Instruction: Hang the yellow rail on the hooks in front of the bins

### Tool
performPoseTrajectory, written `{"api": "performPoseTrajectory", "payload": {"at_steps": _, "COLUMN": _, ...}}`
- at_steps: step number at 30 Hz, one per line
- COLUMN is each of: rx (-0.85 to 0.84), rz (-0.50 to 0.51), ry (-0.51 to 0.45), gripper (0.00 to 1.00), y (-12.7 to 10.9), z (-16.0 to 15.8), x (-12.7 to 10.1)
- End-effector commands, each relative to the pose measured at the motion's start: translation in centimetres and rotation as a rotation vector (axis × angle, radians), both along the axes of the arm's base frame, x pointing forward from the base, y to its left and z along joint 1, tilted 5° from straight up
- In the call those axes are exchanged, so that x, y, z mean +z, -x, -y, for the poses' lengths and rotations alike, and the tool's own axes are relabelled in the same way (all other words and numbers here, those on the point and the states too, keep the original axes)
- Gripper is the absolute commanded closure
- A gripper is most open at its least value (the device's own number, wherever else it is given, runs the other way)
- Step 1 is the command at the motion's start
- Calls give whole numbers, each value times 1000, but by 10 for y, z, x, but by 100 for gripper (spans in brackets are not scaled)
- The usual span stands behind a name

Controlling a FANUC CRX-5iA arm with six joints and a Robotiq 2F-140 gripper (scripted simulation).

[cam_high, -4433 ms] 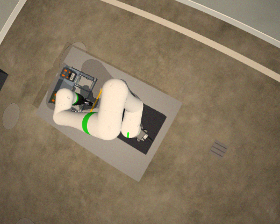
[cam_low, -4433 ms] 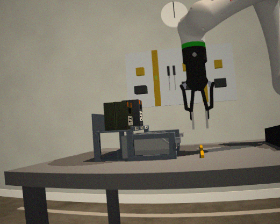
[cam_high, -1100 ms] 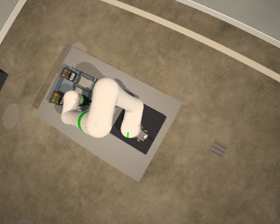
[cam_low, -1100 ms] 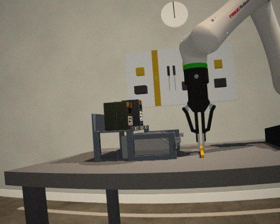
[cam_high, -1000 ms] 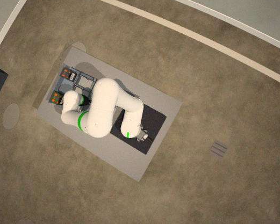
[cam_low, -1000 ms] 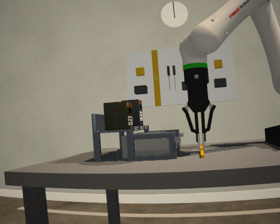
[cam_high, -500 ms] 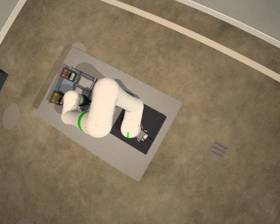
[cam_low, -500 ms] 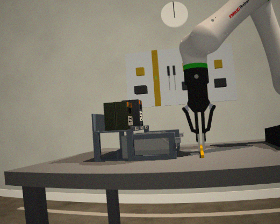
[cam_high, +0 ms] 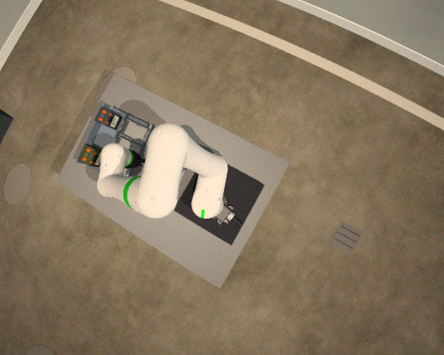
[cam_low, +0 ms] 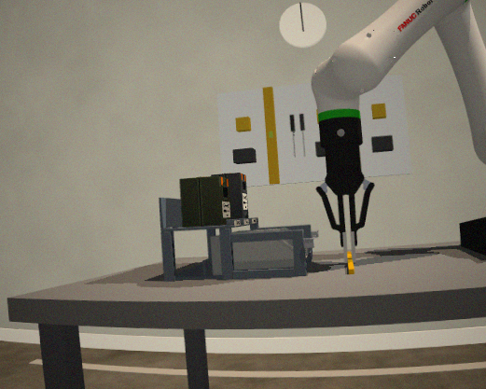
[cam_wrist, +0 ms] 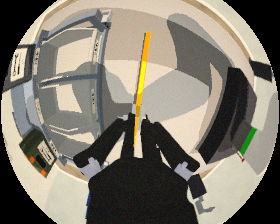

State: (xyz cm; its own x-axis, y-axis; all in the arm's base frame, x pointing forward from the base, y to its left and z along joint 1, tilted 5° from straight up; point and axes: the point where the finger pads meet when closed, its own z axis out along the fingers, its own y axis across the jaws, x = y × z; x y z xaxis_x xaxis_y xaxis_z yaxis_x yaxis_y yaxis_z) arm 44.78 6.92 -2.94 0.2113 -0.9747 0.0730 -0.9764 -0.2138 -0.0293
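The yellow rail (cam_low: 351,264) (cam_wrist: 143,78) is a long thin bar lying on the grey table (cam_low: 263,295), seen end-on in the exterior view. My gripper (cam_low: 350,245) (cam_wrist: 137,109) points straight down and is shut on the rail near its middle. In the wrist view the rail runs away from the fingers across the table top. The grey rack with the bins (cam_low: 244,250) (cam_wrist: 69,66) (cam_high: 125,128) stands to the left of the gripper. I cannot make out the two hooks clearly. In the top view the arm hides the gripper and the rail.
Dark green and black modules (cam_low: 214,200) (cam_high: 89,154) sit on top of the rack. A dark mat (cam_high: 245,188) lies under the arm's base. A black box (cam_low: 482,234) stands at the table's right edge.
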Motion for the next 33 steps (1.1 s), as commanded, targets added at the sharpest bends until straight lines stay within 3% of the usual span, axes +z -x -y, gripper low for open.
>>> {"api": "performPoseTrajectory", "payload": {"at_steps": 1, "rx": 0, "rz": 0, "ry": 0, "gripper": 100, "y": 0, "z": 0, "x": 0}}
{"api": "performPoseTrajectory", "payload": {"at_steps": 3, "rx": 0, "rz": 0, "ry": 0, "gripper": 100, "y": 0, "z": 0, "x": 0}}
{"api": "performPoseTrajectory", "payload": {"at_steps": 8, "rx": 27, "rz": -2, "ry": 1, "gripper": 100, "y": -13, "z": 1, "x": 27}}
{"api": "performPoseTrajectory", "payload": {"at_steps": 20, "rx": 27, "rz": -2, "ry": 1, "gripper": 100, "y": -13, "z": 1, "x": 27}}
{"api": "performPoseTrajectory", "payload": {"at_steps": 25, "rx": 27, "rz": -2, "ry": 1, "gripper": 100, "y": -27, "z": 2, "x": 54}}
{"api": "performPoseTrajectory", "payload": {"at_steps": 33, "rx": 27, "rz": -2, "ry": 1, "gripper": 100, "y": -27, "z": 2, "x": 54}}
